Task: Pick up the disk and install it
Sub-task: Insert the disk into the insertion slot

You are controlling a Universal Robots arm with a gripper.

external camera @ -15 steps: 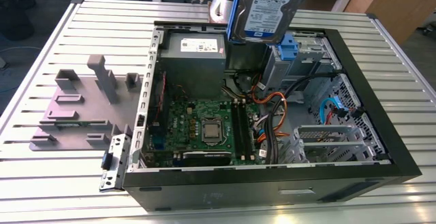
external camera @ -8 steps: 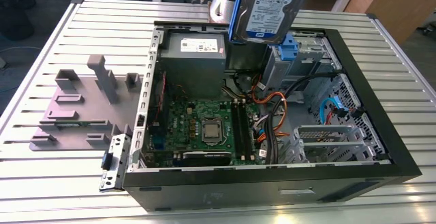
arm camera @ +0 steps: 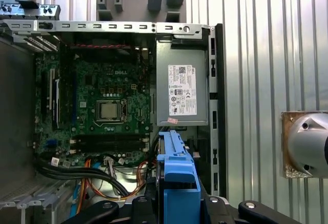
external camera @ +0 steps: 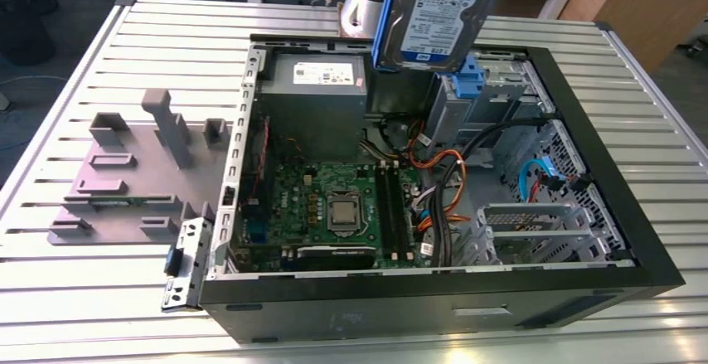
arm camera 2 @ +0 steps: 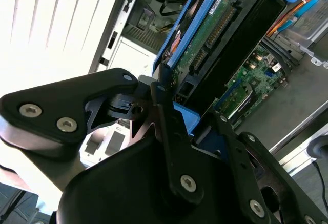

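Already lifted, the disk (external camera: 437, 16) hangs clamped in the gripper (arm camera 2: 187, 119) above the open case (external camera: 443, 318), near the blue bay (external camera: 470, 75). Pickup looks done, but the disk is not yet installed.

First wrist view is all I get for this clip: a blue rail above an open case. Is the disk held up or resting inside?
Observer: Held up. In the exterior view the disk hangs on edge above the far side of the computer case.
Operator: Which face points outward?
Observer: Its white-and-blue label faces the exterior camera; the second wrist view shows the green circuit side.
Operator: What is under it?
Observer: In the exterior view, a drive bay with a blue latch sits just below it.
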